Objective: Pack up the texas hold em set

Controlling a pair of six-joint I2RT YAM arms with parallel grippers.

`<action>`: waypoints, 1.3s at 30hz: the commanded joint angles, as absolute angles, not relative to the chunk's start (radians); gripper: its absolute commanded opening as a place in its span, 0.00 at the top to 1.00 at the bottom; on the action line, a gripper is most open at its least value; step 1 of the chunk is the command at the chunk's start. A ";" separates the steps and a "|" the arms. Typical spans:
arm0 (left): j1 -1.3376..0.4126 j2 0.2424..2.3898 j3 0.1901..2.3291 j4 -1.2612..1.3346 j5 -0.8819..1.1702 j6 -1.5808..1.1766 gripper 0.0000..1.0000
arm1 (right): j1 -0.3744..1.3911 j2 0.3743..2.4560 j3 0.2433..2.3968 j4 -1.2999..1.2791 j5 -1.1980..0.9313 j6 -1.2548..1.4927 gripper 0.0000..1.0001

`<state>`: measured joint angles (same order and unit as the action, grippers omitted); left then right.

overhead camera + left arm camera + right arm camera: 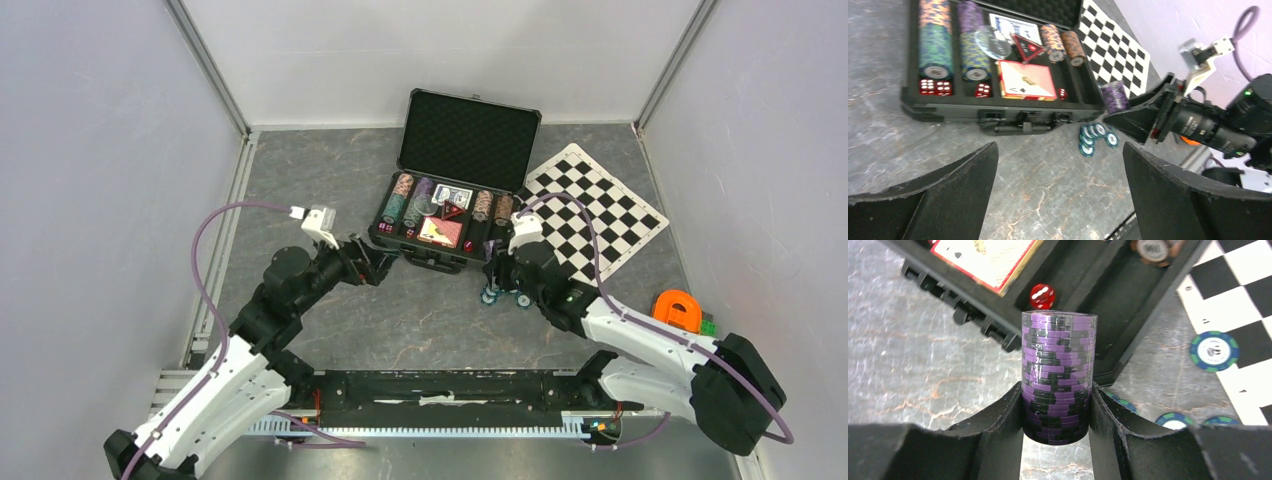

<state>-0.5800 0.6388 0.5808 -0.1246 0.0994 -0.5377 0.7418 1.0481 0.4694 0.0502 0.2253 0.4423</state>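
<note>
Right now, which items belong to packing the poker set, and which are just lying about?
Job: black case, purple chip stack, loose teal chips, red dice, red card deck.
Lying about: chequered mat, orange piece.

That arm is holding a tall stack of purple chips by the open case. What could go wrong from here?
1. The right gripper clamps only part of the purple chip stack; the rest sticks out beyond the grip and might slide apart if tilted.
2. The stack sits close to the front corner of the case and could clip the rim going in.
3. Loose teal chips lie on the table beside that arm and could get swept away.
</note>
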 commanded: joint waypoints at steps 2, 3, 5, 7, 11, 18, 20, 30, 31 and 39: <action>-0.578 0.537 0.504 -0.103 -0.080 -0.560 0.00 | 0.722 1.081 0.607 0.066 0.376 0.505 0.97; -0.578 0.527 0.498 -0.113 -0.087 -0.565 0.00 | 0.722 1.096 0.627 0.049 0.390 0.514 0.96; -0.579 0.523 0.487 -0.120 -0.088 -0.565 0.00 | 0.719 1.130 0.668 0.028 0.404 0.524 0.96; -0.578 0.533 0.474 -0.113 -0.078 -0.568 0.00 | 0.719 1.162 0.696 0.028 0.408 0.539 0.96; -0.578 0.570 0.435 -0.059 -0.034 -0.571 0.00 | 0.717 1.253 0.770 0.007 0.423 0.616 0.94; -0.578 0.640 0.424 -0.015 0.022 -0.545 0.00 | 0.705 1.425 0.898 -0.054 0.412 0.742 0.93; -0.579 0.644 0.418 -0.006 0.028 -0.546 0.00 | 0.696 1.455 0.925 -0.081 0.408 0.793 0.92; -0.578 0.634 0.396 0.024 0.025 -0.545 0.00 | 0.660 1.515 0.948 -0.037 0.344 0.862 0.86; -0.578 0.636 0.396 0.025 0.028 -0.545 0.00 | 0.656 1.530 0.956 -0.037 0.328 0.866 0.85; -0.579 0.646 0.392 0.032 0.039 -0.547 0.00 | 0.647 1.584 0.992 -0.026 0.273 0.882 0.76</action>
